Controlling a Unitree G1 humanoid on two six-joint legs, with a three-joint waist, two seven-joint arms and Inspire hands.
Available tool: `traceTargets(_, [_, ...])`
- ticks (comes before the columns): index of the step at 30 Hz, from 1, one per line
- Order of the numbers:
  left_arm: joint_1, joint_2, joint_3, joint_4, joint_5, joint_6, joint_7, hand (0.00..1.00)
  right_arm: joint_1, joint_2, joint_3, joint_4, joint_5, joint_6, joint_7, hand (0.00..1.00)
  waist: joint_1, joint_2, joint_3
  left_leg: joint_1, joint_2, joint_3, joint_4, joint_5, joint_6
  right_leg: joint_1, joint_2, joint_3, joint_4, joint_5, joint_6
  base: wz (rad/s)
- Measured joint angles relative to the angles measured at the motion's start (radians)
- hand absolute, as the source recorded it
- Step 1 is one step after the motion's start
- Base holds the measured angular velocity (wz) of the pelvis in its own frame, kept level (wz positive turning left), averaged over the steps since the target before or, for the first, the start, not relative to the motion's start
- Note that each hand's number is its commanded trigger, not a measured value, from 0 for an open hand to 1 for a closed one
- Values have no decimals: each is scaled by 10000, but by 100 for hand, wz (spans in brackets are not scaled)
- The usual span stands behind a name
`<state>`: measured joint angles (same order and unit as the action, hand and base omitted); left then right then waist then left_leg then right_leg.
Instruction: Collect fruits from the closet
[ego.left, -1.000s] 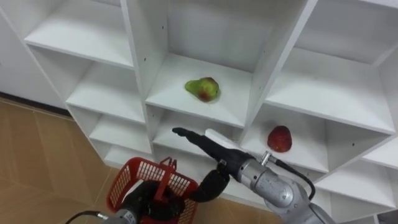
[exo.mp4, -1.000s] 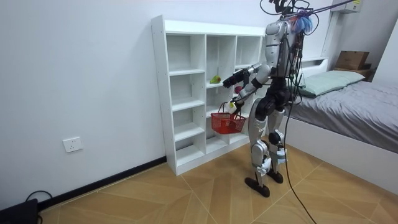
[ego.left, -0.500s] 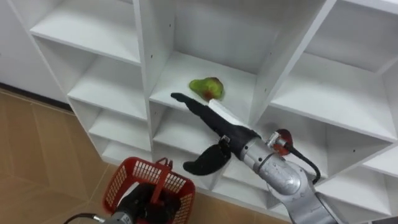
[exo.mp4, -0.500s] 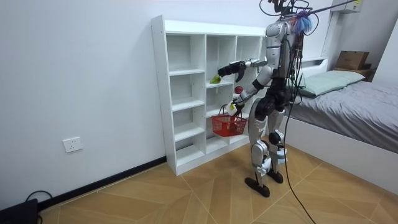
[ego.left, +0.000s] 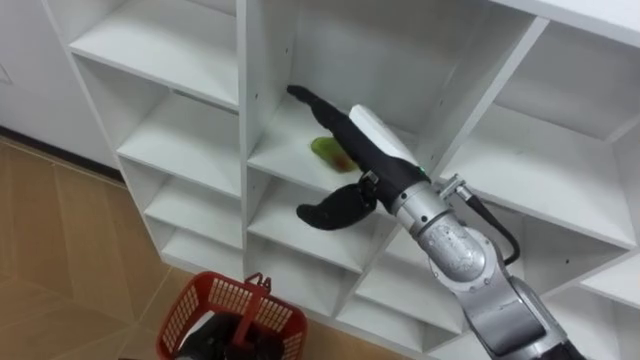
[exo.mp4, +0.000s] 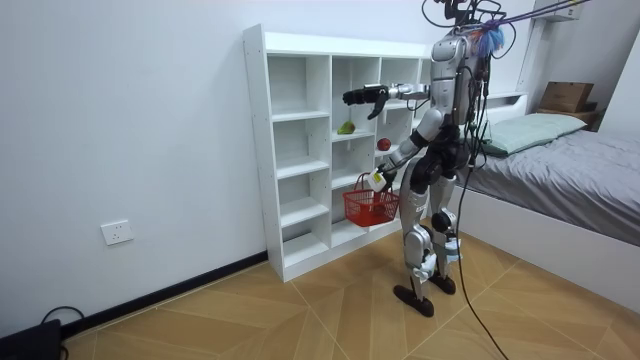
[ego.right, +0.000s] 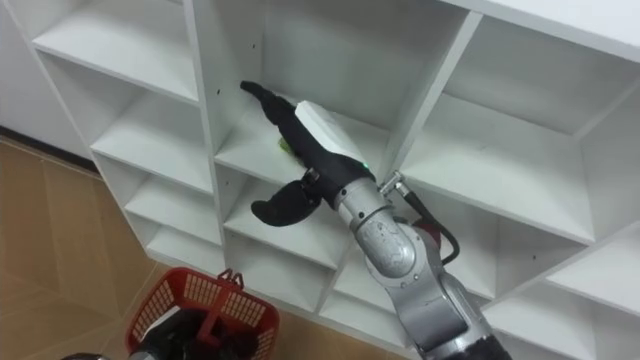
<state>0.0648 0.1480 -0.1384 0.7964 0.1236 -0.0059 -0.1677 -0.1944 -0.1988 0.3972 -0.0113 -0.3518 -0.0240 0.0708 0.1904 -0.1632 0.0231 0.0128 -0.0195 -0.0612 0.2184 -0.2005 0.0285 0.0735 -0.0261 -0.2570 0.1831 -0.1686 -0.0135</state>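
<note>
Lifted higher, right hand (ego.left: 368, 145) hovers straight-fingered, empty, over the green pear (ego.left: 322, 149) in the white closet (ego.left: 160, 55); left hand (exo.mp4: 373, 180) grips a red mesh basket (ego.left: 235, 315); collecting looks barely begun.

Green fruit (ego.left: 325, 150) (partly hidden) lies on a white shelf (ego.left: 275, 150).

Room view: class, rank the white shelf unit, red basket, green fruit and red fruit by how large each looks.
1. white shelf unit
2. red basket
3. green fruit and red fruit: both tiny and too alike to rank.
</note>
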Motion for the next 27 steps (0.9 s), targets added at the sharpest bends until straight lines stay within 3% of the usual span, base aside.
traceTargets(10, [62,47,407,-134,305,68,6,100,-25,-388,-1149,403,729,27,-577,0,73,-292,12,-78,-82,-308,40,0,0,97,-34,-234,-17,-21,33,9])
traceTargets(14, [158,105,631,-224,483,311,-3,100,-548,-508,-1517,1241,1197,41,-717,0,37,-358,-18,-59,-114,-406,58,1,2,188,-52,-384,-90,-20,33,5])
traceTargets(21, [167,192,733,-242,483,446,-8,100,-880,-565,-1553,2367,1740,-16,-1048,0,32,-413,-32,-196,-130,-795,235,4,-11,263,-54,-648,-146,-20,34,18])
traceTargets(27, [194,182,873,-467,653,507,-14,100,-1219,-573,-1550,3193,2741,-69,-1389,0,114,-511,-46,-420,-137,-867,406,4,-12,122,-72,-769,-148,-20,33,7])
